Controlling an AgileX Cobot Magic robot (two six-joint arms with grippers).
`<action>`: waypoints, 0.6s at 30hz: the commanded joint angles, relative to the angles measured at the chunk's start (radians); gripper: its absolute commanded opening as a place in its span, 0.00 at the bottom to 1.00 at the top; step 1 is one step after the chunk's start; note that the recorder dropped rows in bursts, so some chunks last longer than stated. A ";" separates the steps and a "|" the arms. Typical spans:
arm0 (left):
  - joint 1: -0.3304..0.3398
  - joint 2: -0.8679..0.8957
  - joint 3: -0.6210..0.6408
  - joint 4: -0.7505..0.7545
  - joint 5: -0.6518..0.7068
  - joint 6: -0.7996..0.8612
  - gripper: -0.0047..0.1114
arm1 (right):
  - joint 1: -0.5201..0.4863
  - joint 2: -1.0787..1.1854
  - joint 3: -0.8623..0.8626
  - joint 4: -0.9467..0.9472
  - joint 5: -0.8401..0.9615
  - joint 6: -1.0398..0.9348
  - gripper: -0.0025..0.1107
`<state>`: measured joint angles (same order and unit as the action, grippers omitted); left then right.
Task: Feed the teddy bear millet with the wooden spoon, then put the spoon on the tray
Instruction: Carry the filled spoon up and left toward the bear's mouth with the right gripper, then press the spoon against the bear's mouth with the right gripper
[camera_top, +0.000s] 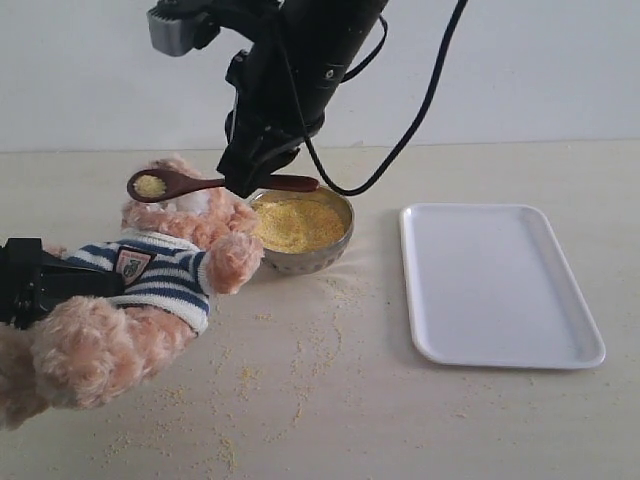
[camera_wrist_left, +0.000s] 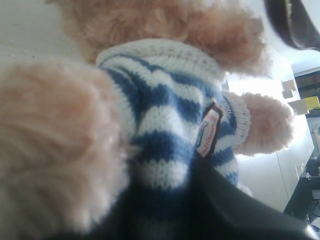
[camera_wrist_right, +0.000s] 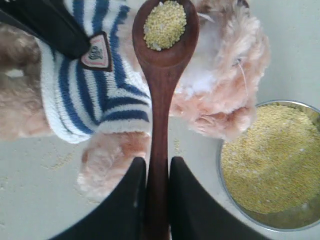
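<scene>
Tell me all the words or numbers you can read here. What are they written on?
Badge on the teddy bear's striped shirt: it has tiny lettering, too blurred to read.
Black robot arm: a few pale specks, too small to tell whether they are letters.
Tray, bowl, wooden spoon: no words or numbers on them.

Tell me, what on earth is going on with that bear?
Two robot arms are feeding a toy. The left hand grips the teddy bear at its striped shirt; the right hand holds a wooden spoon of millet over the bear's head. A metal bowl of millet stands beside the bear, grains lie scattered on the table, and the white tray has nothing on it.
</scene>
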<state>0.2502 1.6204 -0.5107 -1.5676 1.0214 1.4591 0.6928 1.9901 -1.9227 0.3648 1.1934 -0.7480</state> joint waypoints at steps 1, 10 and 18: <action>-0.004 -0.009 0.000 -0.006 0.029 -0.006 0.08 | 0.026 -0.013 -0.007 -0.106 -0.033 0.010 0.02; -0.004 -0.009 0.000 0.013 0.029 -0.004 0.08 | 0.028 -0.013 -0.007 -0.185 -0.061 0.036 0.02; -0.004 -0.009 0.000 0.013 0.029 -0.004 0.08 | 0.097 -0.013 -0.007 -0.314 -0.096 0.042 0.02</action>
<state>0.2502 1.6204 -0.5107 -1.5524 1.0214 1.4591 0.7598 1.9901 -1.9227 0.1096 1.1198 -0.7129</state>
